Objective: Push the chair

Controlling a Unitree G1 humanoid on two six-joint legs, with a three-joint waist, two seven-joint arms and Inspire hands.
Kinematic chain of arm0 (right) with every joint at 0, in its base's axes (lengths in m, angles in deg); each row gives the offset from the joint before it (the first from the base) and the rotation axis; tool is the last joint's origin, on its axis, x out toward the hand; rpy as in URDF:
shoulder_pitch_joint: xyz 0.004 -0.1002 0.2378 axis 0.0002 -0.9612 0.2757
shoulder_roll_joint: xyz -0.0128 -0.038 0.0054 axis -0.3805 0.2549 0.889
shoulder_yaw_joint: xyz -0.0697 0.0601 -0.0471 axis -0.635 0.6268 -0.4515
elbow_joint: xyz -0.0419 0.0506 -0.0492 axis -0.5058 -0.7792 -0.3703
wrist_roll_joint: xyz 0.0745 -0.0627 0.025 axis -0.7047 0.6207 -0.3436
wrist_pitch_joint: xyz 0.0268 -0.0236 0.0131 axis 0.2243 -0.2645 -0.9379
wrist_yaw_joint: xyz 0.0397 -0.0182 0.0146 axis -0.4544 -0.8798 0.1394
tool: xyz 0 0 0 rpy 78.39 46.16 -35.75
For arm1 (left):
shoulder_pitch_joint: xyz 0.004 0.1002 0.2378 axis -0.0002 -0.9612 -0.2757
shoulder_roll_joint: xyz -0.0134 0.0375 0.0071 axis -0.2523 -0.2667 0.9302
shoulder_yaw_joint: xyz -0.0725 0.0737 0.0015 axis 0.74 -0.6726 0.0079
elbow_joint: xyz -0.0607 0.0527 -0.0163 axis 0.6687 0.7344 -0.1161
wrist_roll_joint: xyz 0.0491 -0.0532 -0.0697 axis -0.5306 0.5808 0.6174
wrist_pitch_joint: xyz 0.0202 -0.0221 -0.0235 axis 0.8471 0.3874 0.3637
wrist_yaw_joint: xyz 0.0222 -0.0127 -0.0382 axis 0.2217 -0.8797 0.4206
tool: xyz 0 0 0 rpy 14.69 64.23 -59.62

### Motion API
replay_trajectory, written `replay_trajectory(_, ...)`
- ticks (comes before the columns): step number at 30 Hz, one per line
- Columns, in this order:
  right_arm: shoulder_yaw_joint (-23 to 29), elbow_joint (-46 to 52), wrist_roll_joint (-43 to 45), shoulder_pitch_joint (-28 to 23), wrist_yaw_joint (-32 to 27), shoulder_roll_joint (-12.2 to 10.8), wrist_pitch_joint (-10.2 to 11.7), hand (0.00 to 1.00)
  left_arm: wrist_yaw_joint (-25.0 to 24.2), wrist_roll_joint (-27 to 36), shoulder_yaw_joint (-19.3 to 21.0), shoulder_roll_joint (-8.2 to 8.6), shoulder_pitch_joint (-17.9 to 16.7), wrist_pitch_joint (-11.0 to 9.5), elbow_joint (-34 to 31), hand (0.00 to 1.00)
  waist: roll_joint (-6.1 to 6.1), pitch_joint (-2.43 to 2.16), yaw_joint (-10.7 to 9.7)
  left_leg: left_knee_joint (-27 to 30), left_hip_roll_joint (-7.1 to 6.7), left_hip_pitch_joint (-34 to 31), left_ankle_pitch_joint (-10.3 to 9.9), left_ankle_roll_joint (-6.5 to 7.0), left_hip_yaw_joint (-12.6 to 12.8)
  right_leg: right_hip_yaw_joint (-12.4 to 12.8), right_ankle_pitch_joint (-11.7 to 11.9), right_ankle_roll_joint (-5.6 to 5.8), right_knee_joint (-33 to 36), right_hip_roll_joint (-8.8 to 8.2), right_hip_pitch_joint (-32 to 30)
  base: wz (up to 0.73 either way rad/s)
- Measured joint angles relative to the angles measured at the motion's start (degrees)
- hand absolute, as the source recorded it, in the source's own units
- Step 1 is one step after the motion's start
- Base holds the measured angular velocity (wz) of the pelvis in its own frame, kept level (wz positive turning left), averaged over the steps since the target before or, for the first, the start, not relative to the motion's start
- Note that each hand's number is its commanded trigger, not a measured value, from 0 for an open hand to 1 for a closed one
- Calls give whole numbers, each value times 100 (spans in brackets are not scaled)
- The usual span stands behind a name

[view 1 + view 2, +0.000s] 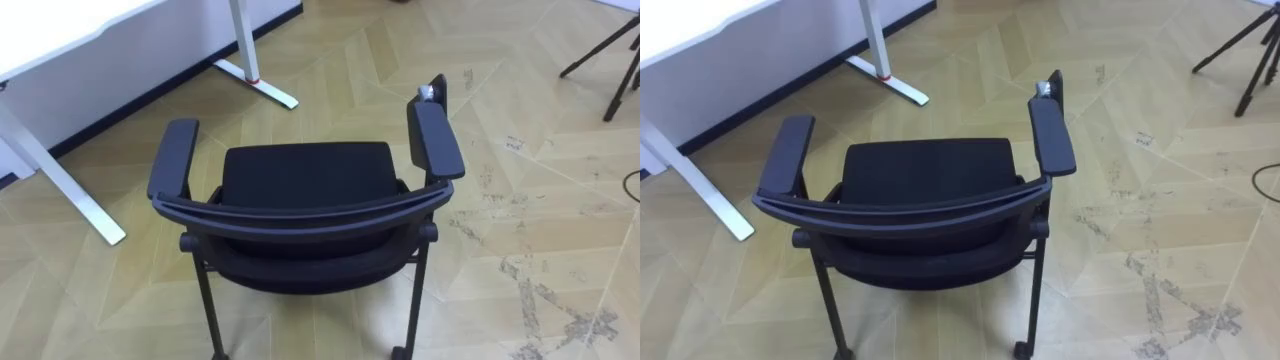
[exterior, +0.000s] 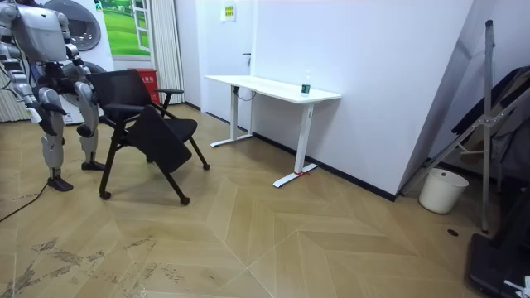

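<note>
A black chair [image 1: 305,175] with two padded armrests and castors stands on the wooden floor directly below me, its curved backrest rail [image 1: 300,210] nearest and its seat [image 1: 930,170] facing away. In the room view I stand behind the chair [image 2: 157,136] at the room view's left. My right hand [image 2: 43,114] and left hand [image 2: 85,129] hang low by my body, apart from the backrest. They show too small to read.
A white desk [image 2: 273,89] stands ahead by the wall, its legs and foot [image 1: 258,85] beyond the chair to my left. Dark tripod legs [image 1: 610,50] reach in at my far right. A white bucket [image 2: 436,190] stands far off by the wall.
</note>
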Motion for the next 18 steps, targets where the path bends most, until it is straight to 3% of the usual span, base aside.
replay_trajectory(11,307,-7,-14,42,-125,-2,-167,0,3,-118,26,1,24,210,-1,0,41,-23,-87,-23,0,21,0,0,-5,-2,1,-1,-1,5,47,0)
replay_trajectory(18,673,-117,-183,-10,-313,0,-171,0,121,-185,422,39,-78,231,-7,0,-16,0,-146,-72,-1,131,-2,-3,-4,-13,-1,2,-29,9,122,0)
